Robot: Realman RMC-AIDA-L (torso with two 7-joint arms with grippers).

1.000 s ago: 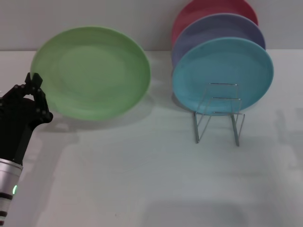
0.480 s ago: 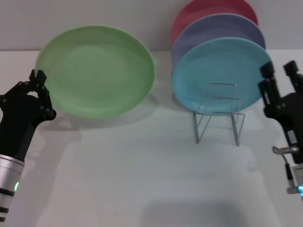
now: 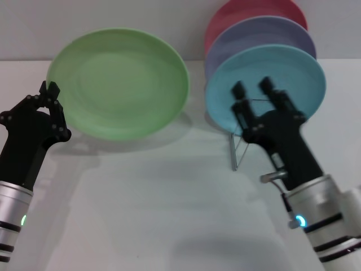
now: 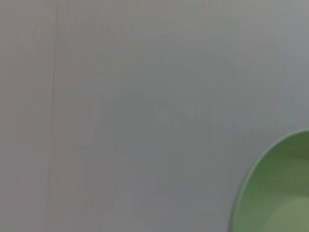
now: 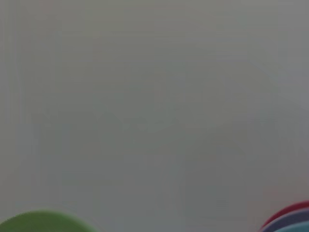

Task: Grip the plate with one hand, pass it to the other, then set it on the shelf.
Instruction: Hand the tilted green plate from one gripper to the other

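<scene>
The left gripper (image 3: 49, 89), arm angled up from the lower left, pinches the left rim of the green plate (image 3: 121, 84) held tilted above the table, while the right gripper (image 3: 252, 90) reaches up, fingers spread, before the rack (image 3: 241, 145).

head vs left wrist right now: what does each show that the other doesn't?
Head view only: the left gripper shut on the left rim of the light green plate, held up off the table; the right gripper, fingers open, in front of the turquoise plate and the wire shelf; lavender and red plates behind. Left wrist view only: nothing of its own beyond a blank grey surface. Shared: the green plate, seen at the wrist as just a rim section.
</scene>
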